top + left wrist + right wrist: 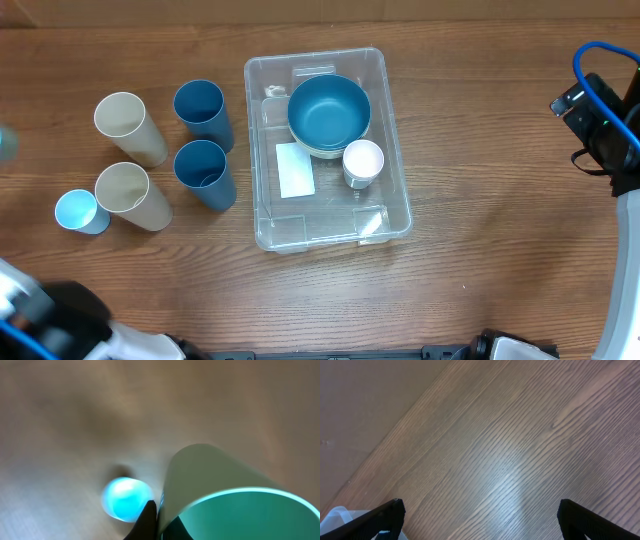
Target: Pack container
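My right gripper (480,507) sits wide open, off the container (398,165) so it's unblocked; left gripper (150,522) closed on a cup (225,480), blurred.

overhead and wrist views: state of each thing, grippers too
bin, lidless, partly packed
bowl, upright in bin
white cup, upright in bin
beige cups, upright, outside bin
dark blue cups, upright, outside bin
light blue cup, upright, outside bin
right gripper, open, empty
left gripper, closed, holding a cup

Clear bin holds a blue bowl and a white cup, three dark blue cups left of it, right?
No, the overhead view shows two dark blue cups left of the clear bin, not three. The blue bowl and white cup are inside.
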Available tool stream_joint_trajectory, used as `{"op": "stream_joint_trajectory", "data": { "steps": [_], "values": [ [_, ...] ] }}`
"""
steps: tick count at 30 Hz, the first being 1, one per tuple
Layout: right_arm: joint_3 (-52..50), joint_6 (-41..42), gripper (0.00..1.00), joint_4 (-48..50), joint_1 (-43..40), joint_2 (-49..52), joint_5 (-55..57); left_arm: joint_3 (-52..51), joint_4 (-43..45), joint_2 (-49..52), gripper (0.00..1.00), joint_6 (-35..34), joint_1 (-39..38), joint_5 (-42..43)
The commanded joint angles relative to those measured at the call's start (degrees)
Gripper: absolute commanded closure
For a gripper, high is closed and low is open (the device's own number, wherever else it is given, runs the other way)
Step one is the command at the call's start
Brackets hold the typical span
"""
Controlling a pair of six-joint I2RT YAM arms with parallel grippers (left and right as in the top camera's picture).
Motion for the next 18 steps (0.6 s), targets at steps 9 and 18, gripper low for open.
{"op": "stream_joint_trajectory", "data": {
  "steps": [9,18],
  "values": [
    [0.5,0.3,0.0,0.2,0.0,-0.2,0.6,1.0,-1.9,-8.2,0.96,11.7,-66.5,-5.2],
    [0.5,0.3,0.0,0.2,0.0,-0.2,0.6,1.0,2.8,15.0,0.96,13.4,-79.2,-5.1]
  ]
}}
